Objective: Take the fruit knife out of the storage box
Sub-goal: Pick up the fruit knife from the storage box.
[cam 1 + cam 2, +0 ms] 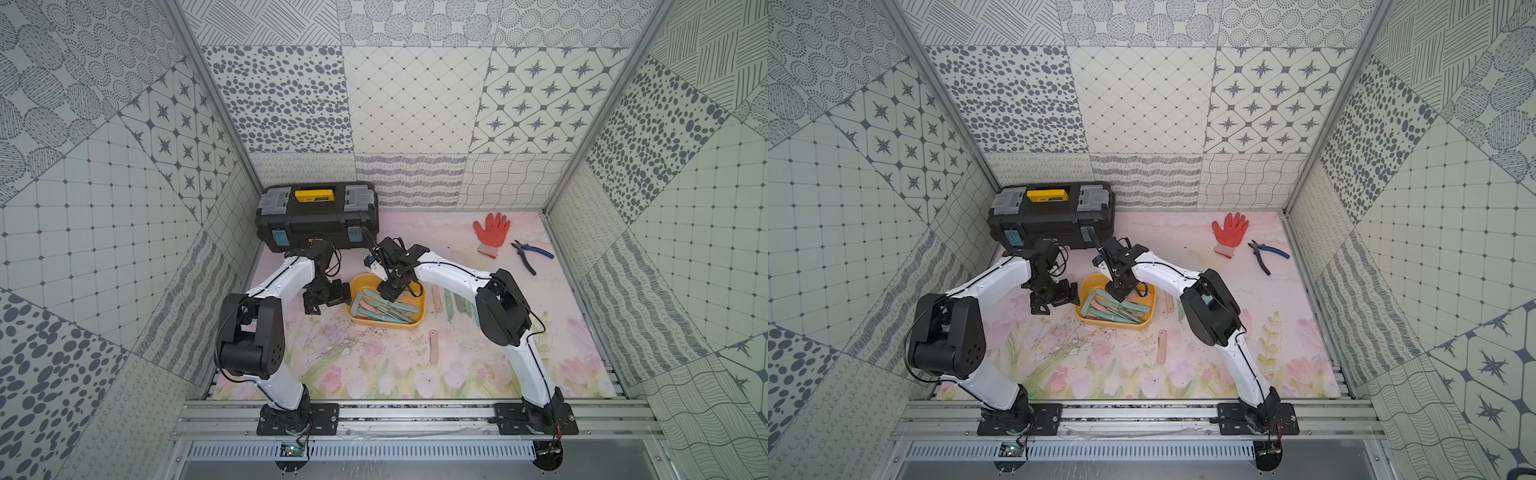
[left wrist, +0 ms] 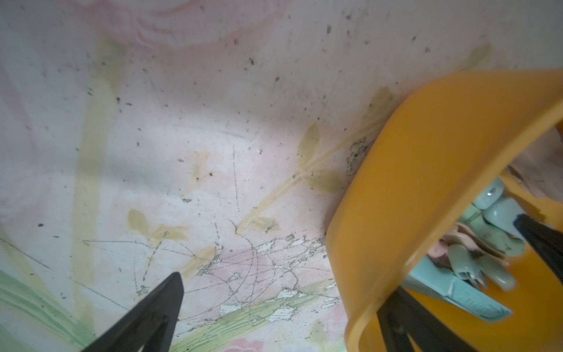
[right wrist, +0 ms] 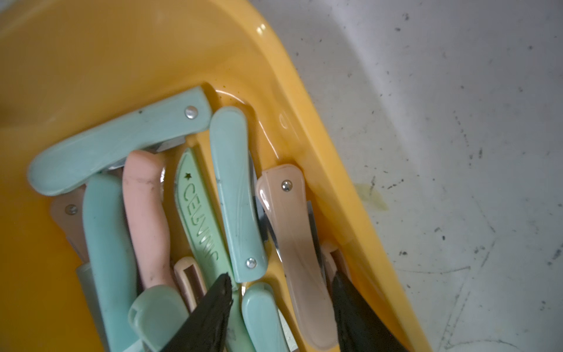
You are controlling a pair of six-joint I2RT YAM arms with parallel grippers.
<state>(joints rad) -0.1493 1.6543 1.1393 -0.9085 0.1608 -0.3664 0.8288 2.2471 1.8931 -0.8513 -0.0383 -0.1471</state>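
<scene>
Inside yellow storage box (image 3: 91, 61): pastel fruit knives (image 3: 234, 195).

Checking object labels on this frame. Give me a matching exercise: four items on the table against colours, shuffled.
Items:
1. toolbox
2. glove
3. pliers
4. tub

Colours:
A. blue handles
B. all yellow
C. black, yellow handle
D. orange

Pairs: 1-C, 2-D, 3-A, 4-B

storage box (image 1: 384, 325): yellow, lidless, upright, mid-workspace | fruit knives (image 3: 234, 195): folded, pastel, heaped inside
</scene>
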